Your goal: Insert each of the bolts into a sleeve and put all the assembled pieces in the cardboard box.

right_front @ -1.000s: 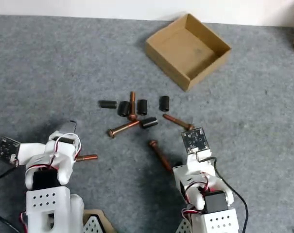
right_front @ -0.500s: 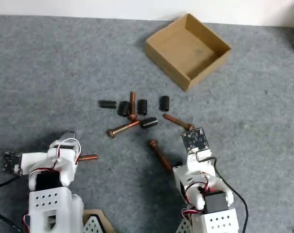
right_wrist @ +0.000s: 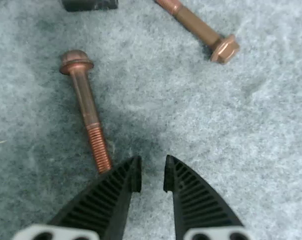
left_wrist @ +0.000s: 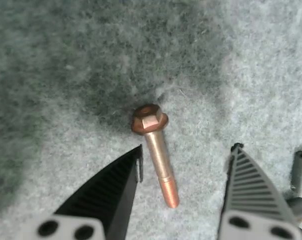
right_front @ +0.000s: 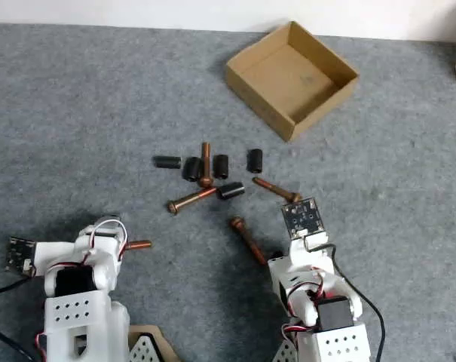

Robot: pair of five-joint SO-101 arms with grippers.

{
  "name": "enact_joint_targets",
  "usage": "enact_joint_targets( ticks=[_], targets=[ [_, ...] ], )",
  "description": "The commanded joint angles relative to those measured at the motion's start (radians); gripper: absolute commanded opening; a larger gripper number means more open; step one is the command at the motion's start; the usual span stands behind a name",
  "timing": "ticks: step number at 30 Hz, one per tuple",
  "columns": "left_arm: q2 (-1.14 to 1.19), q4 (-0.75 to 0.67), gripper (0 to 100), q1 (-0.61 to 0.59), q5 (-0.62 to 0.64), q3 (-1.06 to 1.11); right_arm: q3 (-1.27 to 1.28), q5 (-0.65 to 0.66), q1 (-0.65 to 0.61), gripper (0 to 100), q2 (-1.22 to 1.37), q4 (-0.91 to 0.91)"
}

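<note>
A copper bolt [left_wrist: 155,150] lies flat on the grey carpet between the fingers of my left gripper [left_wrist: 188,150], which is open and astride it without touching. In the high view this bolt [right_front: 137,244] pokes out beside the left arm. My right gripper [right_wrist: 151,160] hovers slightly open and holds nothing, with another bolt [right_wrist: 86,112] just beside one fingertip and a third bolt [right_wrist: 200,27] farther off. Several black sleeves, such as this sleeve [right_front: 221,166], lie among more bolts mid-table. The cardboard box [right_front: 259,105] stands empty at the back.
Two more bolts [right_front: 191,200] [right_front: 206,164] lie between the sleeves in the cluster ahead of both arms. Open carpet stretches to the left and right of the cluster and between it and the box.
The left arm has swung down and back toward the near edge, settling over the bolt beside it. The bolt and the right arm have stayed put.
</note>
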Motion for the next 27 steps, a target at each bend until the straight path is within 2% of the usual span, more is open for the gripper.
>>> enact_joint_targets(
  ticks=[1, 15, 21, 27],
  targets=[
    [-0.012, 0.005, 27, 0.004, 0.009, -0.002, 0.154, 0.009, 0.004, 8.7, -0.013, 0.004],
    [-0.005, 0.107, 26, 0.005, 0.012, -0.012, 0.154, 0.009, 0.004, 8.7, -0.013, 0.004],
    [0.001, 0.130, 26, 0.024, 0.081, -0.033, 0.154, 0.009, 0.004, 8.7, -0.013, 0.004],
    [0.186, 0.210, 26, 0.039, 0.077, -0.170, 0.154, 0.009, 0.004, 8.7, -0.013, 0.004]
  ],
)
